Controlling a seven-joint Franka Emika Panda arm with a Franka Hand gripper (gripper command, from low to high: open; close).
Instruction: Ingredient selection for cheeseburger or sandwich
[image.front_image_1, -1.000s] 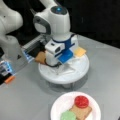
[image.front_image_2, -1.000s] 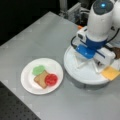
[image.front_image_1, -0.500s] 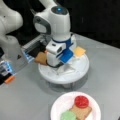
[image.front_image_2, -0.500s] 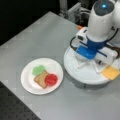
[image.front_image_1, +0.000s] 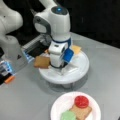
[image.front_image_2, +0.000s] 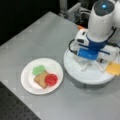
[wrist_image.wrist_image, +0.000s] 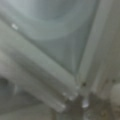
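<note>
A white paper plate (image.front_image_1: 58, 108) (image.front_image_2: 28, 83) holds part of the sandwich: a tan-brown toast square (image.front_image_1: 80, 112) (image.front_image_2: 40, 80), with a red disc (image.front_image_1: 81, 101) (image.front_image_2: 51, 79) lying on one corner and a green disc (image.front_image_1: 68, 116) (image.front_image_2: 38, 70) at its edge. Another toast square (image.front_image_1: 41, 62) rests at the left rim of a raised round white tray (image.front_image_1: 80, 72) (image.front_image_2: 82, 77). My gripper (image.front_image_1: 61, 68) (image.front_image_2: 91, 64) is lowered into the tray's middle, beside that toast. The wrist view shows only the tray floor and white dividers (wrist_image.wrist_image: 42, 67), very close, with no food between the fingers.
A yellow-orange cheese square (image.front_image_1: 75, 49) (image.front_image_2: 113, 68) lies on the tray's far side. The arm's white base (image.front_image_1: 12, 47) and a small orange piece (image.front_image_1: 9, 79) are at a front view's left. A black perforated surface (image.front_image_2: 15, 110) borders the grey table.
</note>
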